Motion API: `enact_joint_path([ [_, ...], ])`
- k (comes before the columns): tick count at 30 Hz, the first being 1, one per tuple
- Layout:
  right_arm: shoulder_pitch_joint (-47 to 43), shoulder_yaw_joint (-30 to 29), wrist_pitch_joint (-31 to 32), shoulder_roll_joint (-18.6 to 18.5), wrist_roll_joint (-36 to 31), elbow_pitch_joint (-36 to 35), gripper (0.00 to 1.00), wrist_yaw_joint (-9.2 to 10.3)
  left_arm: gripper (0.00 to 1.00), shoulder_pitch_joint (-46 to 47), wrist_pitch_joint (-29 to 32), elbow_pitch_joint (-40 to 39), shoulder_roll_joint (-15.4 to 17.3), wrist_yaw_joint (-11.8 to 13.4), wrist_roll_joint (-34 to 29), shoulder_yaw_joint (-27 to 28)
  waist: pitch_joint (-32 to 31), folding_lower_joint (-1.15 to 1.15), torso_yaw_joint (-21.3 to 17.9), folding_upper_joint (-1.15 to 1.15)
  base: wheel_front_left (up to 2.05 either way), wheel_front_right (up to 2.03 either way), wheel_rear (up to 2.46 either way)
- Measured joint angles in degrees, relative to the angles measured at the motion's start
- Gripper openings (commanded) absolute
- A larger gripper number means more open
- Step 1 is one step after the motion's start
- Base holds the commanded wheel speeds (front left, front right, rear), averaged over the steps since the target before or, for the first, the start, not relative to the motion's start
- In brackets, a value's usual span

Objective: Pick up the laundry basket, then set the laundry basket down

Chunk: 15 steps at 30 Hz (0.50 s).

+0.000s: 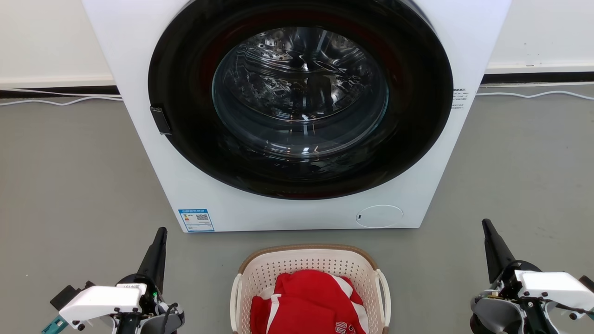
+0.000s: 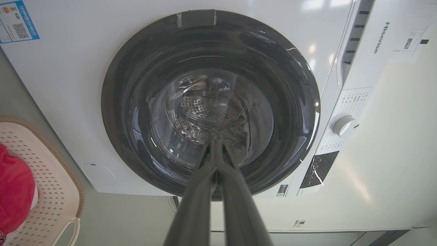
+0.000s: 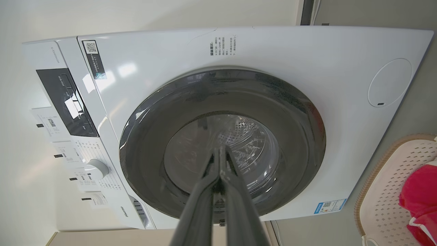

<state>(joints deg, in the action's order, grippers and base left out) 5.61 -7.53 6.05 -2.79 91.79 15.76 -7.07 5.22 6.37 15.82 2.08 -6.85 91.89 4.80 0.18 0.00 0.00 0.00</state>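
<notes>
Head view: a cream-white perforated plastic laundry basket (image 1: 308,249) with a brown woven-look rim and white side handles stands on the smooth grey floor (image 1: 69,185). It is near the front of a white front-loading washer (image 1: 139,60) whose round dark-framed glass door (image 1: 300,99) is closed. A crumpled red garment with white stripes (image 1: 308,301) lies inside the basket. The left gripper (image 1: 157,253) is at the lower left and the right gripper (image 1: 493,243) at the lower right. Each shows as one dark blade with its fingers pressed together, well apart from the basket, which sits between them. Bare floor separates each gripper from the handles. A blue energy label (image 1: 196,220) and a round white service flap (image 1: 379,216) mark the washer's lower front. A thin white cable (image 1: 60,101) runs along the foot of the white wall (image 1: 46,37).

Left wrist view: the left gripper's two long dark fingers (image 2: 205,191) meet at their tips and point at the washer door, not touching it. The basket's rim and one handle lie at the lower left edge, off to the side, with the red garment inside. A white dial (image 2: 344,125) and a dark control panel (image 2: 319,169) sit on the washer's top strip.

Right wrist view: the right gripper's fingers (image 3: 201,205) are likewise closed tip to tip and aimed at the door. The basket and garment sit at the lower right edge, clear of the fingers.
</notes>
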Motion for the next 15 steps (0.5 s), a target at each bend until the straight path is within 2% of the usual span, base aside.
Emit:
enact_joint_path([
  [15,0.0,0.0,0.0,0.0,0.0,0.0,0.0,0.0,0.0,0.0,0.0,0.0,0.0,0.0,0.0,0.0,0.0,0.0,0.0,0.0,0.0,0.0,0.0],
])
